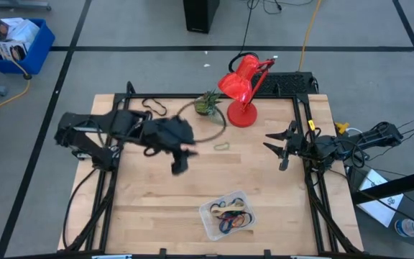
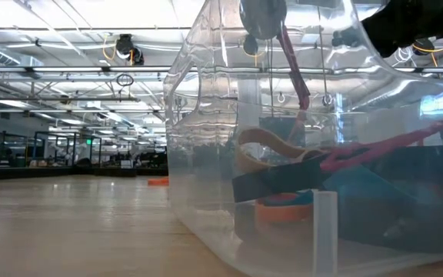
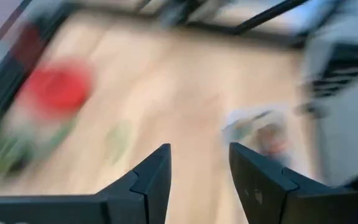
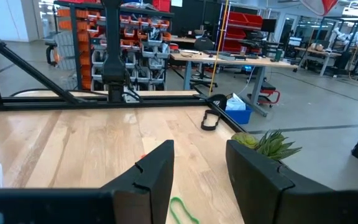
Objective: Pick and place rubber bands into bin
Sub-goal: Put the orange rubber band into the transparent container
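Down at the front edge of the table sits the bin [image 1: 227, 214], clear plastic, with a heap of rubber bands [image 1: 233, 218] already in it: black, blue, red, orange, all tangled. From the low camera the bin's wall [image 2: 206, 154] fills most of the shot and the bands [image 2: 298, 173] lie slack across each other inside.

Further up the board there's one green band [image 1: 223, 147] lying flat on the wood, just in front of the little plant [image 1: 207, 103] and the red lamp [image 1: 241, 88]. I'd guess that's the next one. These things weigh basically nothing and flop every which way, so there's no stiff edge to grab. My plan would be to come straight down over one strand of the loop and pinch it against the table, since a shallow approach would probably just skid it along. It'll likely dangle and stretch once lifted, so carry it high over the bin wall.

My left claw [image 1: 180, 164] hangs over the middle of the table just left of the green band, fingers [image 3: 157, 174] parted with nothing between them. My right claw [image 1: 279, 148] waits at the right side, level and pointing inward, also spread and empty, and its camera catches the green band [image 4: 182, 211] just ahead.
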You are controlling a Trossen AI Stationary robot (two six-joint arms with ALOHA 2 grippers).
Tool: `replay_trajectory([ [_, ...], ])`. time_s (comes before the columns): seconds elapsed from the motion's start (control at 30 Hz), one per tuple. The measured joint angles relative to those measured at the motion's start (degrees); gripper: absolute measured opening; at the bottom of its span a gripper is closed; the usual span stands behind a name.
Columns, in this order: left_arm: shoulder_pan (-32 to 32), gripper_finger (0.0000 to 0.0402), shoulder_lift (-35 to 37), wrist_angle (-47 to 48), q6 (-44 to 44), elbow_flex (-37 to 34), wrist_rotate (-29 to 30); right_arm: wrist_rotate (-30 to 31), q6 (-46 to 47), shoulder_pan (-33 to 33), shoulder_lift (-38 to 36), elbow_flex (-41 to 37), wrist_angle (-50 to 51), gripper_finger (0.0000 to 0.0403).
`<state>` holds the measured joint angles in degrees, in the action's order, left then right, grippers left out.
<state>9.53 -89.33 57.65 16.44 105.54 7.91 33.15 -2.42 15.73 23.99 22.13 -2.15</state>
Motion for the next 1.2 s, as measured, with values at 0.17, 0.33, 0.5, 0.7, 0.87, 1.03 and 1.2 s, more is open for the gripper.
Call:
replay_trajectory([
  [0.17, -6.3, 0.0168, -0.8, 18.7, 12.3, 0.0, 8.5, 0.0, 0.0, 0.0, 0.0, 0.0, -0.1, 0.0144],
  [0.33, -14.3, 0.0168, -5.1, 25.3, 16.6, 0.0, 6.0, 0.2, 0.3, 0.0, 0.0, 0.0, -0.3, 0.0144],
  [0.5, -20.5, 0.0168, -11.1, 22.7, 15.8, 0.0, 3.9, 4.8, 1.9, 0.0, 0.0, 0.0, -1.2, 0.0144],
  [0.7, -23.9, 0.0168, -19.7, 23.1, 12.0, 0.0, -0.6, 6.1, 3.3, 0.0, 0.0, 0.0, -1.2, 0.0144],
  [0.87, -24.1, 0.0168, -25.3, 21.0, 8.7, -3.0, -3.0, 6.1, 3.3, 0.0, 0.0, 0.0, -1.2, 0.0144],
  [1.03, -24.4, 0.0168, -26.0, 11.7, 7.7, -12.4, -7.6, 6.1, 3.3, 0.0, 0.0, 0.0, -1.2, 0.0144],
  [1.2, -24.8, 0.0168, -25.9, 3.6, 9.3, -19.3, -8.2, 6.1, 3.3, 0.0, 0.0, 0.0, -1.3, 0.0144],
])
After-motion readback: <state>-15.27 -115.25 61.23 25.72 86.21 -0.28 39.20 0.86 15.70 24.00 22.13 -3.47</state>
